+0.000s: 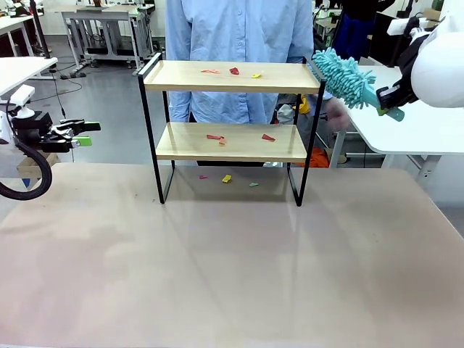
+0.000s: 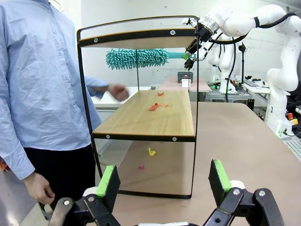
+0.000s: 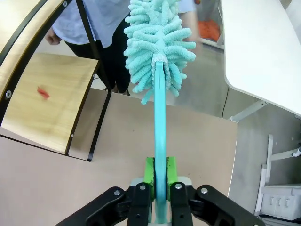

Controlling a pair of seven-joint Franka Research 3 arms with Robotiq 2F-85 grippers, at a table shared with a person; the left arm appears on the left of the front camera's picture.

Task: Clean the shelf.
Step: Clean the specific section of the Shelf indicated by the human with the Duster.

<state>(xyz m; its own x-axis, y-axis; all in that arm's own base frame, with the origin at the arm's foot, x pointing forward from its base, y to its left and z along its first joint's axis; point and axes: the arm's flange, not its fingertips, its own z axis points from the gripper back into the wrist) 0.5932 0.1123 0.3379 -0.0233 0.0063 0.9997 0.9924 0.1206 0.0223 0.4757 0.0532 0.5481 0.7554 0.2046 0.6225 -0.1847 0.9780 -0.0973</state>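
Teal duster [image 3: 157, 47] clamped by its handle in the right gripper [image 3: 160, 176], fluffy head held out ahead of it beside the top corner of the shelf [image 1: 181, 72], left gripper [image 2: 164, 181] spread apart, shelf straight ahead of it.

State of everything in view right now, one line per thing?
shelf: upright, not yet clean.
shelf scraps: lying on both boards.
table scraps: lying under the shelf.
duster: raised near the shelf's top right corner.
right gripper: shut on the duster's handle.
left gripper: open, empty.
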